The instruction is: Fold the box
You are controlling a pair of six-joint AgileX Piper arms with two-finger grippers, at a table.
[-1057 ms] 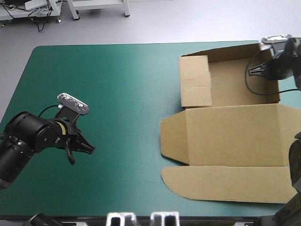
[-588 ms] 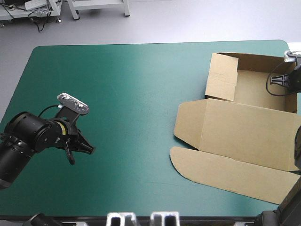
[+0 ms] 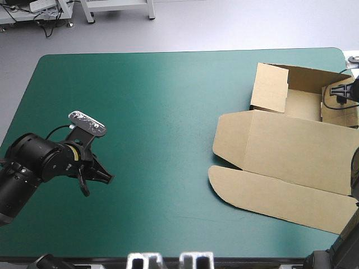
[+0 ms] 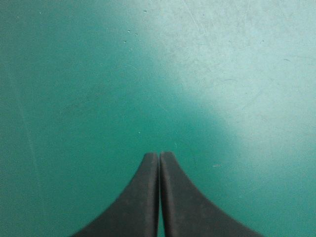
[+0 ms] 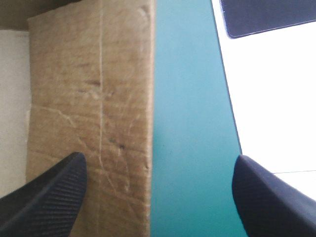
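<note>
My right gripper [image 5: 159, 159] stands open at the box [image 3: 291, 154]'s far right wall. The box has slid nearer the teal-green cover [image 3: 140, 112]'s right edge than before. My left gripper [image 4: 159, 155], closed, hasn't moved.

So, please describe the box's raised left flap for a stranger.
Go to the teal-green table's far right corner, where the brown box lies. At the tray's left end stands a squarish wall, unlike the flat lid nearer you and the long far wall.
</note>
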